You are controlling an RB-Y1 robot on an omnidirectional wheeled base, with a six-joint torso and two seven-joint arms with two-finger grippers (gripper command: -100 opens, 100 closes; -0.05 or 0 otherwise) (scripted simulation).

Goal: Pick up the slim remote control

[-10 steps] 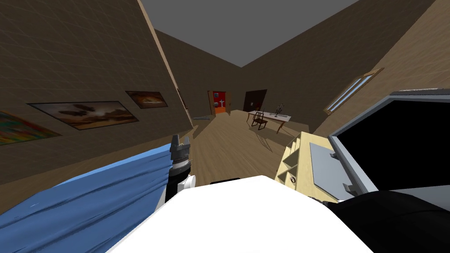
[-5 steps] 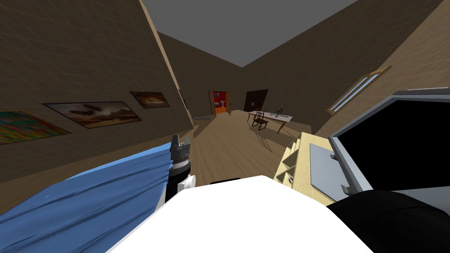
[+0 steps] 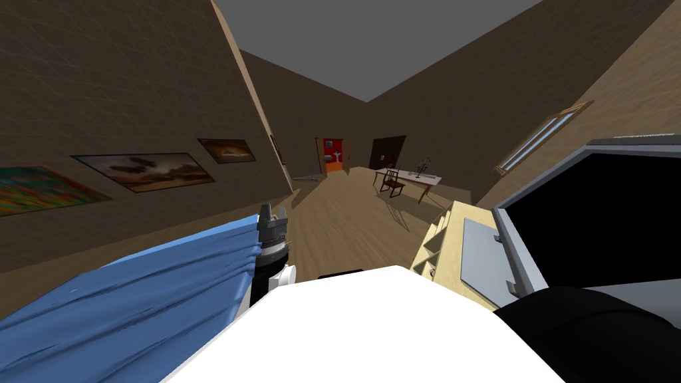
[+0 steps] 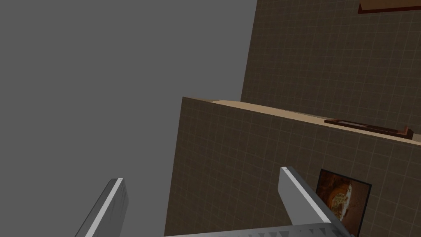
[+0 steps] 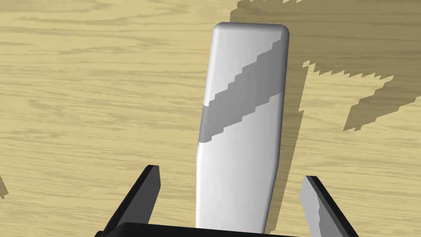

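Wooden surface (image 5: 82, 103) bears remote (image 5: 242, 123) between spread right fingers (image 5: 142, 195).

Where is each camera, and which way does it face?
Head: atop the robot, looking along a room; left gripper beside blue bedcover.
Left wrist: on the left hand, aimed upward; jaws open.
Right wrist: on the right gripper, facing a pale wooden surface; open jaws straddle a slim white-grey remote control.
Shared: left gripper, in head and left wrist views.
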